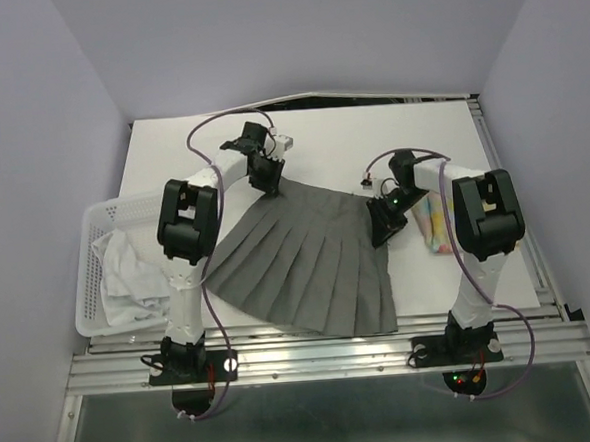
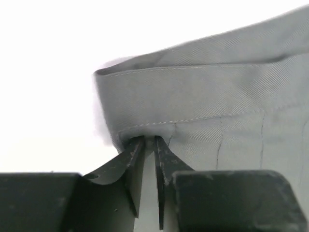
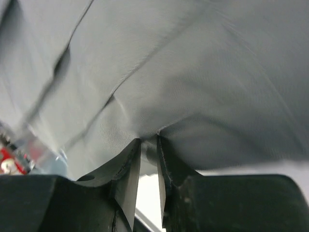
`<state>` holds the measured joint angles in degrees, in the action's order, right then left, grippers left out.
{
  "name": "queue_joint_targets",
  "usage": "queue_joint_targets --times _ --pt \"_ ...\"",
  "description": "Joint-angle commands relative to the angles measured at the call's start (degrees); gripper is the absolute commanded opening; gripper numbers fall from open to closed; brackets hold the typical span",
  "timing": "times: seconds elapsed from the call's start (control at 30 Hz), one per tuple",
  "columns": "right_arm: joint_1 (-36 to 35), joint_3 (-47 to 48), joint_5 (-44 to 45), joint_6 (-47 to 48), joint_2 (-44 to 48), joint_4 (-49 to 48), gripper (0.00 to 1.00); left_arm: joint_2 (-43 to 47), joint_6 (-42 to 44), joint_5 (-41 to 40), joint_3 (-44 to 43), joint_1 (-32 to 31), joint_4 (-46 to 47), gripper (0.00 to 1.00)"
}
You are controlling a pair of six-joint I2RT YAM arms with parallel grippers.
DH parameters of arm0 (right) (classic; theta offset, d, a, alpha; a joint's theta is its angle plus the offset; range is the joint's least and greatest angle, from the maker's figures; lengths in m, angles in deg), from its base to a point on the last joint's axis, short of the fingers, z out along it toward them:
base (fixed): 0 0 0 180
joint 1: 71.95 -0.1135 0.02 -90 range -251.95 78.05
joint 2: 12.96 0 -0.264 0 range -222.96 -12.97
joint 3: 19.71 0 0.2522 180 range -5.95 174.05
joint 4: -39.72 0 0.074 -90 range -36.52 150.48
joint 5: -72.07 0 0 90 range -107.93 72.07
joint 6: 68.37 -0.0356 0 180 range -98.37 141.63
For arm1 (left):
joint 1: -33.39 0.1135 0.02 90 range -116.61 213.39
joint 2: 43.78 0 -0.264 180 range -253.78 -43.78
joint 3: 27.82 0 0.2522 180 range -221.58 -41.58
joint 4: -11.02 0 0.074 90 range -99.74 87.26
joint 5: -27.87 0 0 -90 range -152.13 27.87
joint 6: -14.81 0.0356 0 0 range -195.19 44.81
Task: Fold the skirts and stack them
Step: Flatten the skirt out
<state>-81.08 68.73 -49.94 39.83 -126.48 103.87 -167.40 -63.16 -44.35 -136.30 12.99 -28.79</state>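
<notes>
The grey pleated skirt (image 1: 307, 260) lies spread flat on the white table (image 1: 370, 136), waistband toward the back. My left gripper (image 1: 269, 189) is at the waistband's left corner; in the left wrist view its jaws (image 2: 149, 140) are slightly open just below the grey skirt's stitched band (image 2: 203, 96). At the skirt's right waist corner my right gripper (image 1: 384, 238) stands, and the right wrist view shows it (image 3: 148, 140) slightly open against the grey skirt (image 3: 193, 87). The folded floral skirt (image 1: 436, 222) lies by the right arm. The white skirt (image 1: 128, 276) sits crumpled in the basket.
A white slatted basket (image 1: 89, 264) stands at the table's left edge beside the left arm. A metal rail (image 1: 333, 354) runs along the near edge by both arm bases. Purple walls close in on both sides.
</notes>
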Motion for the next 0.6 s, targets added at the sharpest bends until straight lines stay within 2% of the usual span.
queue_joint_targets --times 0.0,0.03,0.07,0.1,0.17,0.2,0.27,0.33,0.37,0.43,0.5,0.57 --pt "-5.98 -5.32 -0.42 0.88 0.31 1.37 0.26 -10.99 2.55 -3.8 -18.5 0.28 -6.29 0.25" --pt "-8.08 -5.76 -2.16 0.7 1.09 1.81 0.26 -13.3 3.34 -3.89 -22.75 0.28 -8.3 0.25" --pt "-9.06 -5.94 -3.14 0.61 1.54 2.16 0.27 -15.41 3.7 -4.24 -31.23 0.28 -9.45 0.25" --pt "-9.94 -5.94 -4.36 0.87 1.98 2.6 0.29 -19.09 4.05 -4.33 -35.15 0.36 -10.51 0.29" --pt "-10.56 -4.63 -9.72 0.79 3.99 4.71 0.31 -20.53 5.01 -4.07 -40.53 0.36 -12.19 0.36" --pt "-10.56 -4.02 -12.26 0.27 4.96 5.59 0.32 -19.22 5.37 -3.37 -41.16 0.45 -10.97 0.45" --pt "-10.56 -1.03 -12.2 -0.61 6.63 5.86 0.33 -15.54 5.81 -2.58 -37.84 0.45 -8.25 0.53" --pt "-9.69 1.34 -9.93 -1.67 8.74 5.07 0.33 -7.37 5.81 -0.83 -28.8 0.45 -3.61 0.66" --pt "-9.68 3.96 -9.22 -2.37 9.53 4.46 0.34 -2.12 6.24 0.05 -23.29 0.45 -2.45 0.81" --pt "-8.98 6.61 -6.76 -2.73 9.63 1.91 0.34 2.74 6.6 1.2 -18.07 0.63 0.11 0.98" --pt "-8.98 10.12 -6.22 -4.12 9.02 -0.54 0.39 8.53 7.21 2.08 -11.67 0.98 0.99 0.99" --pt "-8.98 13.2 -6.49 -3.87 5.78 -2.66 0.39 11.01 7.39 2.87 -8.92 1.15 -0.14 0.99"
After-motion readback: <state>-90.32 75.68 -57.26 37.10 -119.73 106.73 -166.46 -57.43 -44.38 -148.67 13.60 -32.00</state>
